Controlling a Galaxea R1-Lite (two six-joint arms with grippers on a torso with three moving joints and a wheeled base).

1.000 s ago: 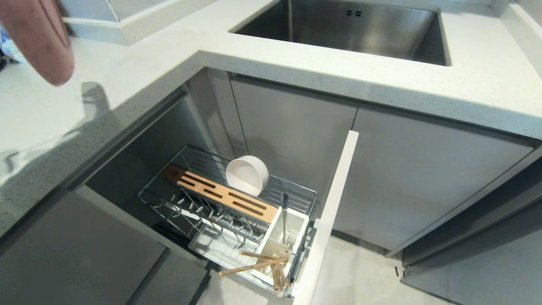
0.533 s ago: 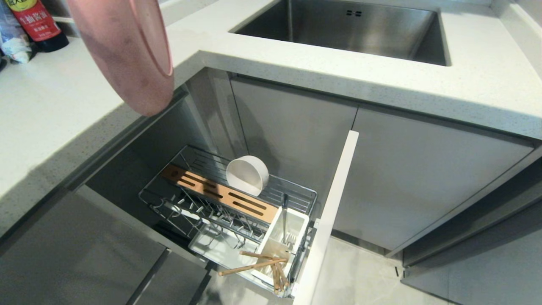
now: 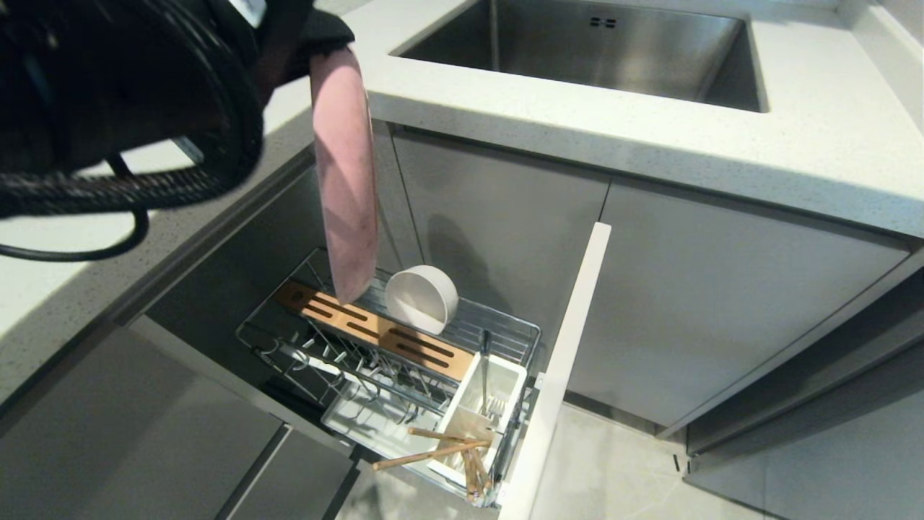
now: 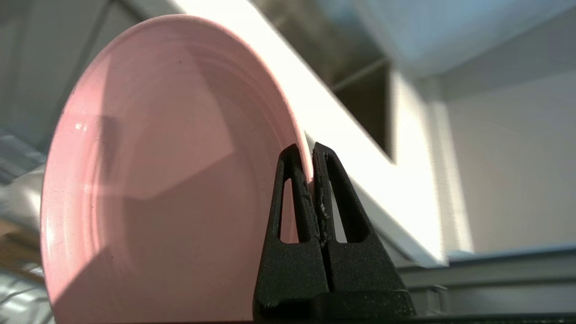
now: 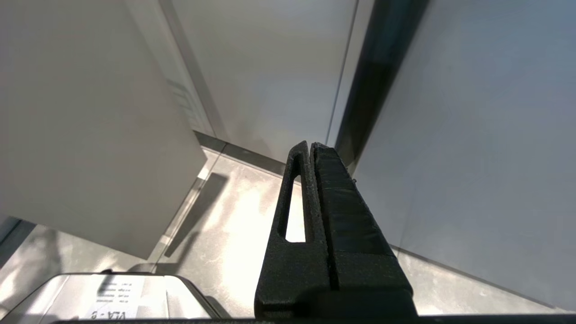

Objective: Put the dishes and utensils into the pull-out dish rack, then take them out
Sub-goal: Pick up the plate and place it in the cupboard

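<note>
One large round flat pink plate [image 3: 345,180] hung edge-down below the left gripper [image 4: 310,155], whose jaws pinched its rim, above the chrome wire pull-out dish rack [image 3: 390,347]. Stiff, glossy and probably breakable, it could swing from that narrow rim hold.

The right gripper [image 5: 310,148] stayed closed and empty, parked.

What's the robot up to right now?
Left gripper shut on plate rim, plate edge-on above rack. Right gripper shut, empty, parked well above the floor. Bowl in rack beside plate's lower edge.
</note>
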